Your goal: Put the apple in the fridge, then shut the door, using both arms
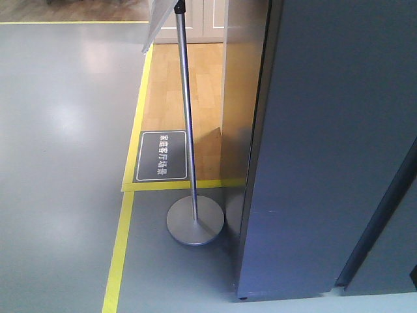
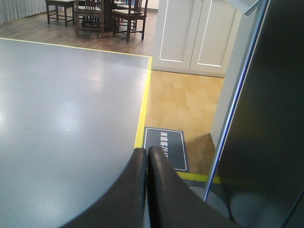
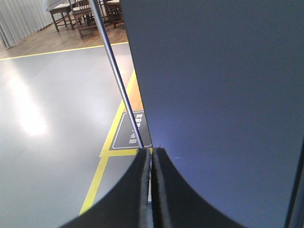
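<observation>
The fridge point(image 1: 326, 143) fills the right of the front view as a tall dark grey wall, with none of its white inside showing. I cannot tell the door apart from the body. The apple is out of view. In the left wrist view my left gripper point(image 2: 146, 151) is shut with nothing in it, hanging over the floor left of the dark fridge side point(image 2: 270, 118). My right gripper point(image 3: 152, 149) is also shut and empty, close beside the grey fridge panel point(image 3: 218, 95).
A sign stand's metal pole point(image 1: 187, 117) rises from a round base point(image 1: 195, 220) just left of the fridge. A dark floor plaque point(image 1: 161, 155) and yellow tape lines point(image 1: 120, 254) mark the grey floor. White cabinets point(image 2: 190, 33) and chairs point(image 2: 95, 14) stand further back.
</observation>
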Robot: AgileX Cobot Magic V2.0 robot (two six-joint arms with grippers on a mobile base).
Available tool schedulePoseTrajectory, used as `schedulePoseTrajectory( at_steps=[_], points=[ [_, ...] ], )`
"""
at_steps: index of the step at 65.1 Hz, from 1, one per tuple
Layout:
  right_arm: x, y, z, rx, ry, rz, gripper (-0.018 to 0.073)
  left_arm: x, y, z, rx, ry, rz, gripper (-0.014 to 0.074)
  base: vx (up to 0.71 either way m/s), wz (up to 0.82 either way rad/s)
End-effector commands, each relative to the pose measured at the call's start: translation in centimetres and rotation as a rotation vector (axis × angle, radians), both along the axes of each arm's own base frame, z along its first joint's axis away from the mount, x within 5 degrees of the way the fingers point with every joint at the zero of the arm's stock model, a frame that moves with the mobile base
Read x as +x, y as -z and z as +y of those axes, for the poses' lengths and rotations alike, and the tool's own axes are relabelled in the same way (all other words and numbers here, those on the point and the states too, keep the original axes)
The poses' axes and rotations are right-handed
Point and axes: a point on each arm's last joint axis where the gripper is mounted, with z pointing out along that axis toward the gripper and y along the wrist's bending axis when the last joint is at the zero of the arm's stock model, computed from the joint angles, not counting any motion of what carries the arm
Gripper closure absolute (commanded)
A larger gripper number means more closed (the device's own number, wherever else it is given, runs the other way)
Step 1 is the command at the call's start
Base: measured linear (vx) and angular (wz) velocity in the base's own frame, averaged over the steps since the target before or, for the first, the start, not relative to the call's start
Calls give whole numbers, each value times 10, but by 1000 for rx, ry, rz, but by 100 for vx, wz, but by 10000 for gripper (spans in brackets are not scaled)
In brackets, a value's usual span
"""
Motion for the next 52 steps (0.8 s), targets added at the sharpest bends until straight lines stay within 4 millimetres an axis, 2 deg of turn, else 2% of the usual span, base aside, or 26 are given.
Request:
schedulePoseTrajectory(
  at_steps=[1, 14, 24, 52],
  points=[
    [1, -10, -3, 17, 36, -96, 563, 1, 3, -1, -11, 8, -55, 604, 0, 0],
    [0, 0, -4, 25, 52, -120, 563, 1, 3, -1, -11, 8, -55, 604, 0, 0],
    [0, 18, -7, 33, 75, -190, 563, 1, 3, -1, -11, 8, -55, 604, 0, 0],
    [-3, 16, -7, 15, 73, -227, 563, 1, 3, -1, -11, 8, -55, 604, 0, 0]
  ],
)
